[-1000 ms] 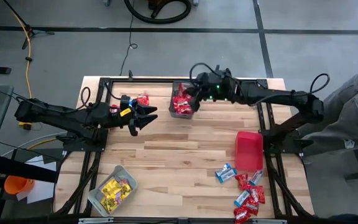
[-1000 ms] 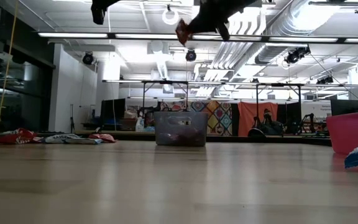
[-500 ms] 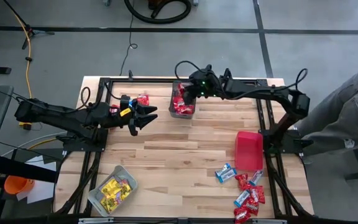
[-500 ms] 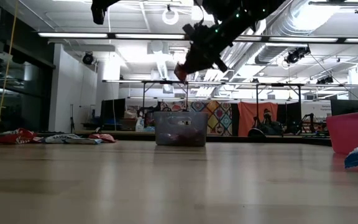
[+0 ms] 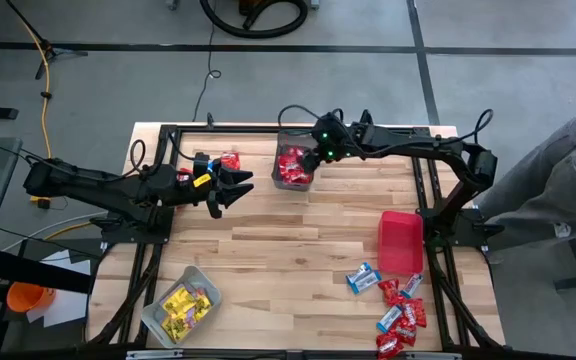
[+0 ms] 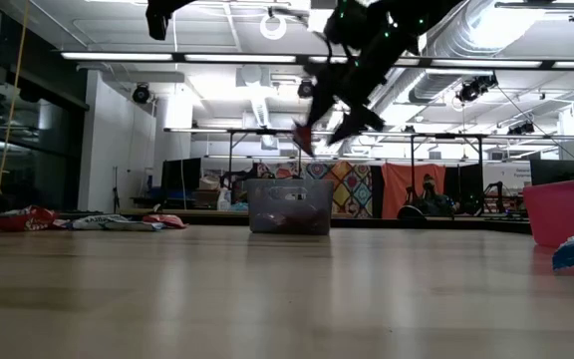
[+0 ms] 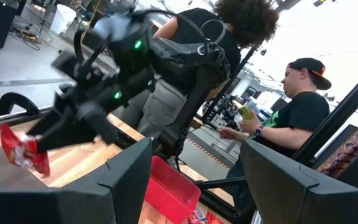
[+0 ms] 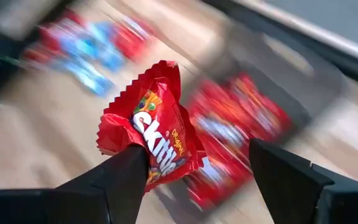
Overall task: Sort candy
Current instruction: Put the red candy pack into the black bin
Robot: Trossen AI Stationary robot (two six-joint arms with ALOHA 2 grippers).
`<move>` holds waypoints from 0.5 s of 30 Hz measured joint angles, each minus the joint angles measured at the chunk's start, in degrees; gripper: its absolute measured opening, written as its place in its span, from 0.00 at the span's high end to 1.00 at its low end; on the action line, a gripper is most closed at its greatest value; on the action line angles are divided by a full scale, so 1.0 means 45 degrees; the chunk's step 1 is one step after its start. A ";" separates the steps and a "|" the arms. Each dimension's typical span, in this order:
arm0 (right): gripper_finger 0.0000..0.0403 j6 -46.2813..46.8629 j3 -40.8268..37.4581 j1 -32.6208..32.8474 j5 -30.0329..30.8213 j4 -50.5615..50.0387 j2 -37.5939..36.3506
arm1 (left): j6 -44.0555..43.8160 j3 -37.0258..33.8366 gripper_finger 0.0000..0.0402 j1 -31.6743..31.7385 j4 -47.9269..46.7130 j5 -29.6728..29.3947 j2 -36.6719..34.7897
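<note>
While the right end effector [image 8: 197, 158] hangs over the dark see-through bin [image 6: 289, 189] at the tabletop's 12 o'clock, its fingers stand spread wide. The red candy packet [image 8: 157, 134] only touches one of them and is pinched by neither. The nearest risk is that the wrapper clings to that finger, or drops at a slant and lands on the bin's rim or on the wood beside it rather than among the red packets inside. Farther off, at 9 o'clock, the left end effector [image 5: 243, 188] hovers spread and empty near a stray red packet [image 5: 230, 160]; if both arms reach toward 12 o'clock, they could crowd each other. Farthest, at 5 o'clock, the loose candy pile [image 5: 398, 310] lies overlapped, so one grab might lift mixed colours.
</note>
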 joint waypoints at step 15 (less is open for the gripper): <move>0.33 0.1499 -0.0015 0.0491 0.2780 -0.0429 0.0677 | 0.0005 0.0005 0.42 -0.0001 -0.0052 0.0001 0.0000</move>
